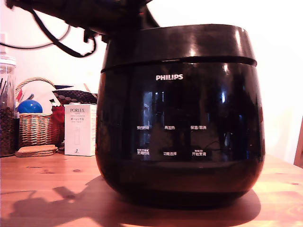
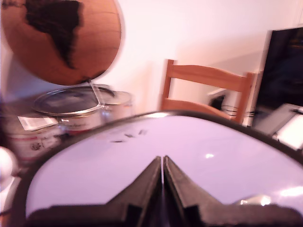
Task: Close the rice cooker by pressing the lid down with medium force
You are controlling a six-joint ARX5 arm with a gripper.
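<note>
Wrist view shows the claw [image 2: 162, 163] with fingers pressed together, holding nothing, directly over the glossy lid [image 2: 189, 146]; beneath it the rice cooker [image 1: 180, 142] sits on the worktop [image 1: 42, 189].

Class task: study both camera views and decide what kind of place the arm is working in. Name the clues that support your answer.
Most likely a home kitchen or dining area. A Philips rice cooker stands on a wooden table, beside a wicker basket and a storage jar. The wrist view adds a wooden chair.

wicker basket [image 1: 35, 127] holding blue ball [image 1: 30, 106], white porlex box [image 1: 80, 129] beside; wooden chair [image 2: 206, 90], globe [image 2: 61, 38].
</note>
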